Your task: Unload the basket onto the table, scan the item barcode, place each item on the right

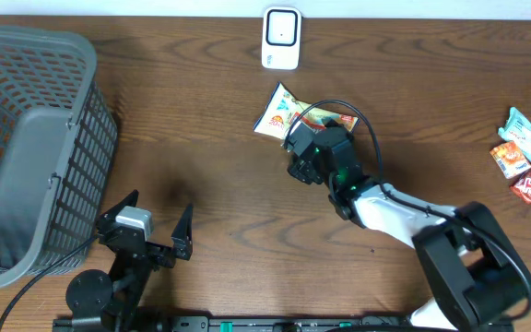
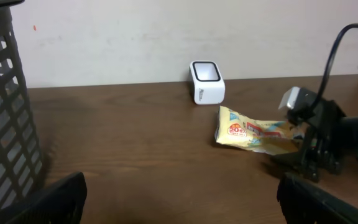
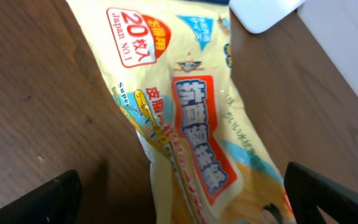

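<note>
scanner: white barcode scanner [image 1: 281, 39] [image 2: 206, 82] [image 3: 263, 12], upright on the wooden worktop [image 1: 201, 120]
item: yellow snack packet [image 1: 279, 111] [image 2: 253, 130] [image 3: 191, 124], lying on worktop just in front of scanner on the robot side, printed face up
right gripper [image 1: 304, 148] [image 3: 185, 196]: over the packet end farthest from scanner; jaws spread wide, one on each side of packet, not pinching it
left gripper [image 1: 155, 221] [image 2: 191, 205]: well apart from scanner, toward the robot and to its left; jaws spread, nothing between
basket: grey mesh basket [image 1: 26, 138] [image 2: 5, 112], far left of scanner
extras: small snack packs [image 1: 528, 152], far right of scanner
</note>
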Robot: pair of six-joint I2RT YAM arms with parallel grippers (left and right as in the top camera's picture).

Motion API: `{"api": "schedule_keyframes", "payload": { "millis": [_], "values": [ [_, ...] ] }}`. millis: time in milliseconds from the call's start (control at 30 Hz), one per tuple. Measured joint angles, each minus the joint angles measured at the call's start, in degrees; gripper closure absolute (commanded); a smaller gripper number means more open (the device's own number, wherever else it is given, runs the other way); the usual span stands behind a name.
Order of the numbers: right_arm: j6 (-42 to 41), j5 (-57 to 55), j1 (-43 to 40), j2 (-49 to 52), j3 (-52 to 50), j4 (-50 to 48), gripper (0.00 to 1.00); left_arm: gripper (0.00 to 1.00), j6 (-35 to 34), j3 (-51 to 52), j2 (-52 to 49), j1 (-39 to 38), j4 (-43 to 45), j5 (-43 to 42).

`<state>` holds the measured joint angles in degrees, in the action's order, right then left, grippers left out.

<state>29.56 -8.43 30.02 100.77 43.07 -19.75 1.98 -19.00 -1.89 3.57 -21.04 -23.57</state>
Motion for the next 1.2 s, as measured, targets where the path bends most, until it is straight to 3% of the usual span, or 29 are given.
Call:
{"api": "schedule_keyframes", "payload": {
  "millis": [200,433,500,600,667,800,933,1100,1200],
  "values": [
    [0.2,0.2,-1.3,7.5,4.0,-1.8,0.03,0.02,0.0,0.0,0.0,0.0,0.0,0.0],
    [-0.5,1.2,-3.1,11.7,12.6,7.8,0.27,0.02,0.0,0.0,0.0,0.0,0.0,0.0],
    [-1.1,2.1,-4.1,11.8,14.2,11.8,0.42,0.02,0.0,0.0,0.0,0.0,0.0,0.0],
    [-1.8,3.7,-6.4,11.7,15.4,17.0,0.82,0.02,0.0,0.0,0.0,0.0,0.0,0.0],
    [-2.3,4.5,-8.4,11.6,15.8,18.9,0.99,0.02,0.0,0.0,0.0,0.0,0.0,0.0],
    [-4.4,8.5,-10.8,11.5,18.1,23.2,0.99,0.02,0.0,0.0,0.0,0.0,0.0,0.0],
    [-6.4,15.5,-12.9,11.6,23.3,34.3,0.99,0.02,0.0,0.0,0.0,0.0,0.0,0.0],
    [-6.3,34.4,-15.9,13.0,31.9,55.8,0.99,0.02,0.0,0.0,0.0,0.0,0.0,0.0],
    [-4.2,46.7,-16.9,14.0,33.3,62.4,0.99,0.02,0.0,0.0,0.0,0.0,0.0,0.0]
  ]
}}
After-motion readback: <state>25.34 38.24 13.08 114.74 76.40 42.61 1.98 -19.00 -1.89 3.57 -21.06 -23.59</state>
